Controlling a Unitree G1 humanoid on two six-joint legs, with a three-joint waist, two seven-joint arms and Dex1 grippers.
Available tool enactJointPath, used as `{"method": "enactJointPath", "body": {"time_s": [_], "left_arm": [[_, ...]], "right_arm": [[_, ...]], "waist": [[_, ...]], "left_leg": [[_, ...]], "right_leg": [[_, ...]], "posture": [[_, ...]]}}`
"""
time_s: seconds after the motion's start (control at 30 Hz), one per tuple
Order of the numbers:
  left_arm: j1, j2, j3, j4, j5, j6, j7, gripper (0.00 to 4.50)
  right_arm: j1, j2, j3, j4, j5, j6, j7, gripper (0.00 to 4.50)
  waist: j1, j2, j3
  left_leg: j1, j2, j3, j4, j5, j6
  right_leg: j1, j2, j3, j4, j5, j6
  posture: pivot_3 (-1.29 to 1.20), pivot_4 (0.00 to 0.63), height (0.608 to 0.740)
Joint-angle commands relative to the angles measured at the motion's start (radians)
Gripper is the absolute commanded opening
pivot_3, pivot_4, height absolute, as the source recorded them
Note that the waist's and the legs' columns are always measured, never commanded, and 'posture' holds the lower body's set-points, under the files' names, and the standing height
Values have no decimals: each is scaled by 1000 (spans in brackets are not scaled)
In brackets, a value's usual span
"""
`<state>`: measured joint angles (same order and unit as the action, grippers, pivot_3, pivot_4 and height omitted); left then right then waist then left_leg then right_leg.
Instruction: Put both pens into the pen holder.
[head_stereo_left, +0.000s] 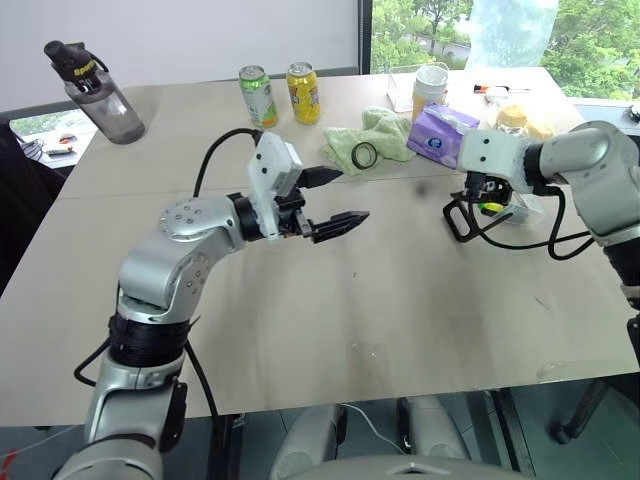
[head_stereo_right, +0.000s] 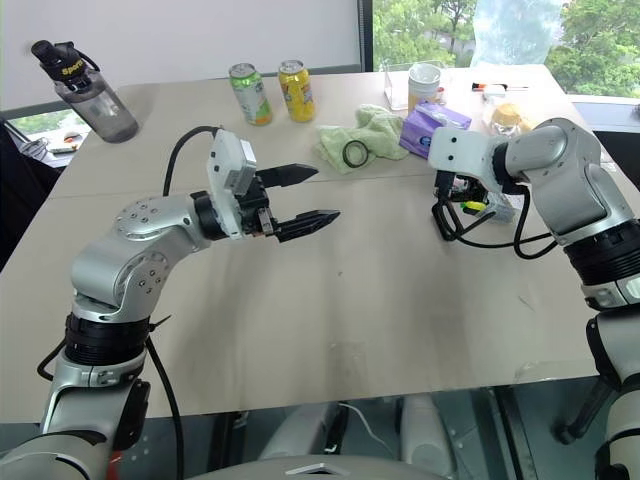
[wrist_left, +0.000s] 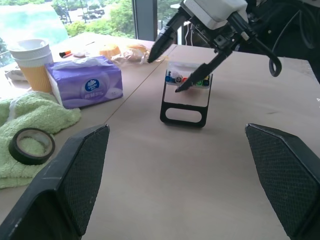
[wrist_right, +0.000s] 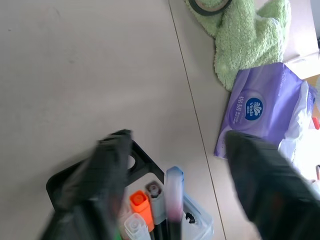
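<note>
The right gripper (wrist_left: 200, 55) hangs over the pen holder (wrist_left: 186, 97) on the worktop (head_stereo_left: 400, 300), fingers spread, a pen (wrist_right: 172, 205) standing inside, while the left gripper (head_stereo_left: 335, 200) waits open and empty.

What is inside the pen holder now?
The pen holder holds upright markers: an orange cap, a clear cap and a pinkish clear-capped pen. Their lower ends are hidden.

Cluttered table (head_stereo_left: 330, 300) (cans (head_stereo_left: 258, 96), towel (head_stereo_left: 375, 140), tissues (head_stereo_left: 442, 135))
</note>
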<state>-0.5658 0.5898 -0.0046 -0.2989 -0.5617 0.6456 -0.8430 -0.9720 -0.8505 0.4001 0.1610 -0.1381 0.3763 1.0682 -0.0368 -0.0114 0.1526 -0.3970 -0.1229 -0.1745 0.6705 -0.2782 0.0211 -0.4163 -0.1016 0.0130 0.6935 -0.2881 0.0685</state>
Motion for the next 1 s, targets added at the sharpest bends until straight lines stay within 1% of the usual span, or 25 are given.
{"method": "enactJointPath", "body": {"time_s": [0.03,0.13,0.27,0.37,0.43,0.5,0.63,0.67,0.73,0.8,0.9,1.0], "left_arm": [[-16,-2,29,-31,-26,-8,1,4500],[-16,-1,28,-31,-29,-8,2,4500],[-3,1,31,-32,-30,-7,5,4500],[52,15,35,-52,0,7,51,4500],[112,32,49,-78,19,7,80,4500],[191,44,78,-114,34,13,123,4500],[384,46,124,-193,88,-25,195,4500],[448,22,147,-193,86,-37,216,4500],[526,-4,170,-188,93,-64,240,4500],[605,-14,156,-169,157,-135,257,4500],[693,-52,143,-157,211,-229,279,4500],[729,-92,145,-177,224,-277,302,4500]], "right_arm": [[-21,-3,-61,-11,-16,-13,-16,4427],[-37,21,-98,-45,20,23,-6,4427],[-30,89,-175,-146,153,122,29,4427],[61,140,-232,-261,247,176,17,4427],[143,194,-288,-341,309,244,-46,4427],[256,244,-344,-424,370,272,-91,4427],[496,283,-412,-519,467,224,-97,4427],[574,300,-417,-534,492,203,-96,4427],[670,325,-425,-554,527,179,-102,4427],[759,347,-437,-532,540,132,-108,4427],[842,365,-457,-444,527,45,-120,4427],[857,369,-474,-352,516,-48,-118,4427]], "waist": [[0,0,0],[-2,0,0],[-4,0,0],[-2,0,0],[-1,-3,-2],[-1,-3,-2],[5,-2,-1],[7,-2,-1],[10,-2,-2],[12,-2,-2],[23,-1,-2],[29,-1,-2]], "left_leg": [[0,0,0,0,0,0],[0,0,0,0,0,0],[0,0,0,0,0,0],[0,0,0,0,0,0],[0,0,-1,0,0,0],[1,0,-1,0,0,0],[0,0,-1,0,0,0],[0,0,-1,-1,0,0],[2,0,-1,-1,0,0],[3,0,0,-1,0,0],[10,0,2,-2,0,0],[15,0,3,-3,-1,1]], "right_leg": [[0,0,0,0,0,0],[0,0,0,0,0,0],[0,0,0,0,0,0],[0,0,0,0,0,0],[1,0,0,0,0,0],[1,0,0,0,0,0],[1,0,0,0,0,0],[1,0,0,-1,0,0],[2,0,1,-1,0,0],[2,0,1,0,0,0],[7,0,3,1,0,0],[12,1,3,0,0,0]], "posture": [[0,150,740],[0,150,740],[0,150,740],[0,150,740],[0,150,740],[0,150,740],[0,150,740],[0,150,740],[0,150,740],[0,150,740],[0,150,740],[0,150,740]]}}
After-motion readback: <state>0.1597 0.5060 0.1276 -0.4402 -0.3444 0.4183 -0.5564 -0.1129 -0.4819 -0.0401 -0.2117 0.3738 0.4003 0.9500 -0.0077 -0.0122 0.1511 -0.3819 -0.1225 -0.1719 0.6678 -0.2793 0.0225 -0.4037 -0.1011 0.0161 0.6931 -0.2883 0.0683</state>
